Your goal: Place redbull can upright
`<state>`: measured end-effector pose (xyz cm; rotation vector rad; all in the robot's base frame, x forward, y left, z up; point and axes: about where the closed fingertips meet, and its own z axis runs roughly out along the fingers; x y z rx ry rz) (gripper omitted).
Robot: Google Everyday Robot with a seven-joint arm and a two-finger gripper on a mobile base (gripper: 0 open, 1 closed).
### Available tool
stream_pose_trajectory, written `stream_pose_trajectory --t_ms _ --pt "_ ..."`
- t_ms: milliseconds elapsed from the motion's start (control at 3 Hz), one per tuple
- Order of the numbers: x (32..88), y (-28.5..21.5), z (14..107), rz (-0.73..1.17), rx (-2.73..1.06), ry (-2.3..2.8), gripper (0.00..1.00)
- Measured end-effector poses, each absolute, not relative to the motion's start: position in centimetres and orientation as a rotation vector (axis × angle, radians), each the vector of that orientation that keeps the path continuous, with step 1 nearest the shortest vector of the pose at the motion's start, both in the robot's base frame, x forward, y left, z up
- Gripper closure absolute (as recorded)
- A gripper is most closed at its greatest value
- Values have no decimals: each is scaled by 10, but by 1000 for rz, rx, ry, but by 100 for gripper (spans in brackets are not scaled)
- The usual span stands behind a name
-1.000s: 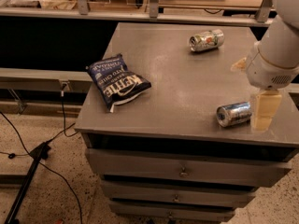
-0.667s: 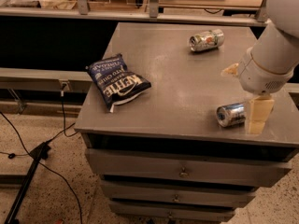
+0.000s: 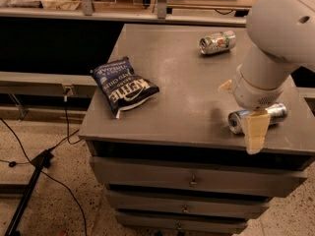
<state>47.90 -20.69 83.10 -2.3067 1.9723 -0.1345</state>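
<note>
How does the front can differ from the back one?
The redbull can is slimmer, silver with blue; the other can is fatter, with green and orange print. The gripper hangs at the redbull can, partly hiding it; the other can lies unobstructed. Both lie on their sides.

Two cans (image 3: pixel 217 42) (image 3: pixel 236 122), one bag (image 3: pixel 125 86) — jaws right

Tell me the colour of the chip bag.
The chip bag is dark blue with white lettering (camera view); the gripper is down by the lying redbull can.
</note>
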Motion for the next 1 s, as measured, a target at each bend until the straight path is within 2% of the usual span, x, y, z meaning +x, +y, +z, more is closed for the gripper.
stream_pose_trajectory --t_ms 333,1000 --pt "479 -207 832 -136 -2304 1971 19" --pt "477 -206 837 -144 -2299 1964 80"
